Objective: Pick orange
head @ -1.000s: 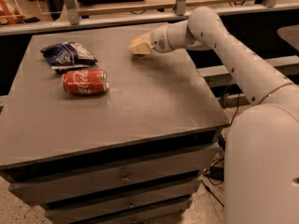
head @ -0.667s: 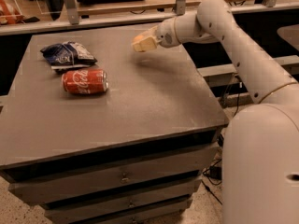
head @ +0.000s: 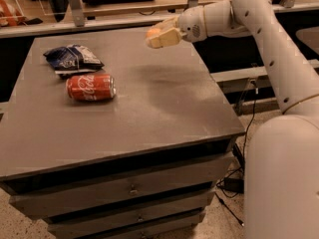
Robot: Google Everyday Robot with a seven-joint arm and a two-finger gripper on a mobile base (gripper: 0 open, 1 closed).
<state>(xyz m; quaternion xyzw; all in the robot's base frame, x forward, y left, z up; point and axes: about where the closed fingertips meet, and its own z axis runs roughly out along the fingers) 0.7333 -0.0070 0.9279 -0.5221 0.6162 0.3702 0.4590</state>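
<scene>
Gripper (head: 158, 32) at upper centre, orange (head: 151, 33) mostly hidden between its fingers (head: 164, 38), probably clasped, robot base (head: 284, 183) cut off at right edge

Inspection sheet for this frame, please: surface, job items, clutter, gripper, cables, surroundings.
Surface: grey table over a stack of drawers.
Job's things: orange, held in the gripper above the table's far edge, off the surface.
Clutter: Coca-Cola can lying on its side; blue snack bag just behind it, at the far left.
Gripper: gripper closed around the orange, raised, arm reaching in from the right.
Cables: black cables on the floor, right of the drawers.
Surroundings: bench behind the table; speckled floor.
</scene>
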